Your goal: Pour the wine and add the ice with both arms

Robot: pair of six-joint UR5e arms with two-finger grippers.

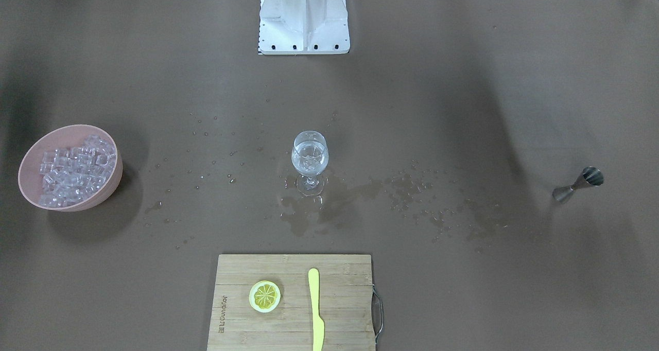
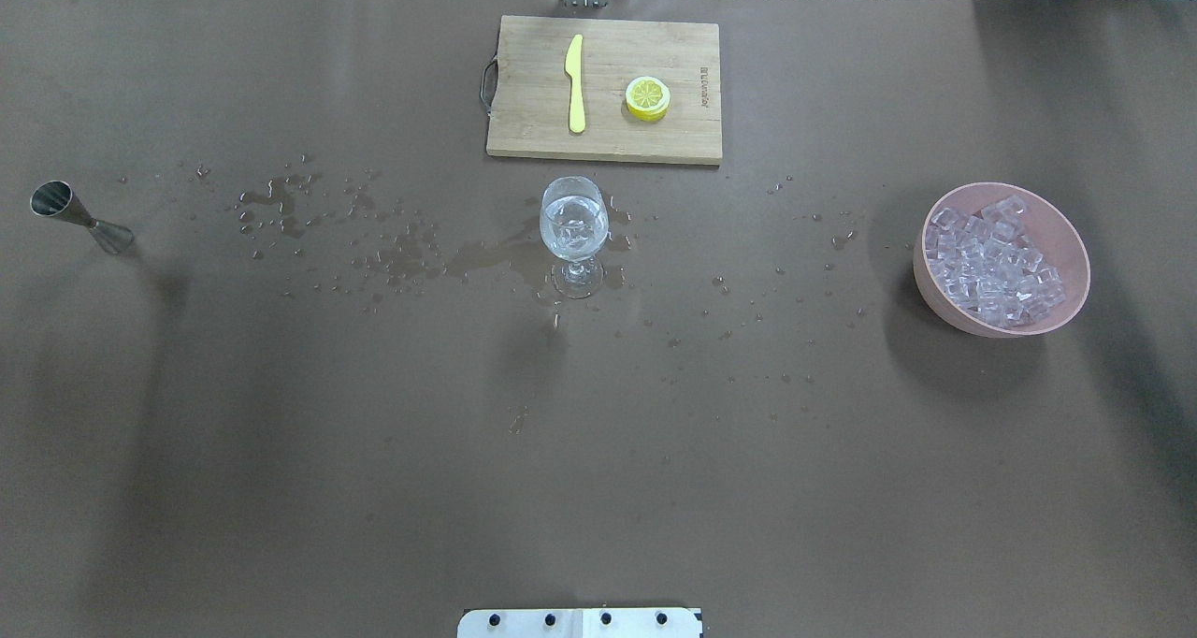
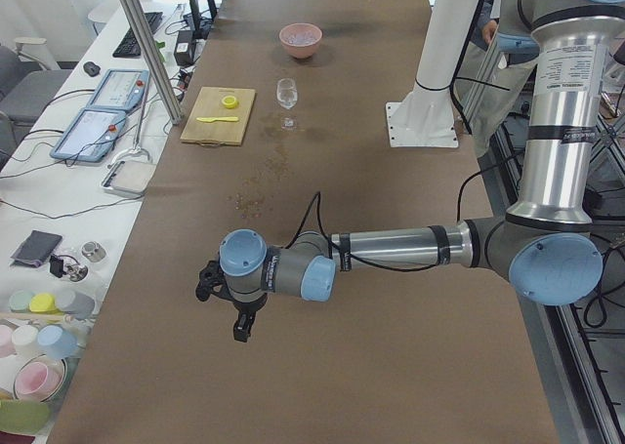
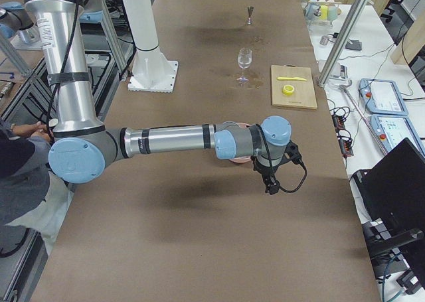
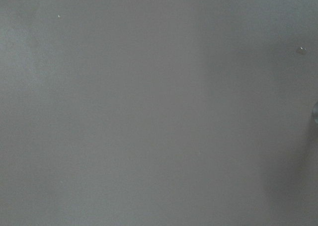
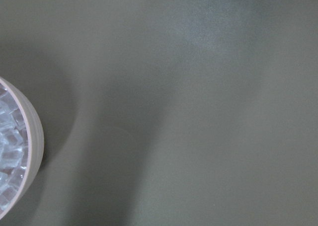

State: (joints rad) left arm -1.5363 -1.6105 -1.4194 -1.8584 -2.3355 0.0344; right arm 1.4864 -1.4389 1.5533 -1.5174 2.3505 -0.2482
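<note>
A wine glass [image 1: 309, 160] [image 2: 574, 231] stands mid-table, with clear wine [image 1: 309, 154] in its bowl. The ice [image 2: 996, 259] fills a pink bowl [image 1: 110, 186] on the robot's right, whose rim [image 6: 33, 136] also shows at the left edge of the right wrist view. A steel jigger [image 2: 79, 217] stands on the robot's left. Only the side views show the arms. The left gripper [image 3: 227, 307] hangs over bare table, near the jigger. The right gripper [image 4: 272, 176] hangs just beside the bowl. I cannot tell whether either is open or shut.
A wooden cutting board [image 1: 340, 289] at the far edge carries a yellow knife [image 1: 315, 310] and a lemon slice [image 1: 264, 296]. Spilled drops and puddles [image 1: 329, 207] surround the glass. The white mounting block [image 1: 304, 19] is at the robot's side. A person [image 4: 20, 156] is beside the table.
</note>
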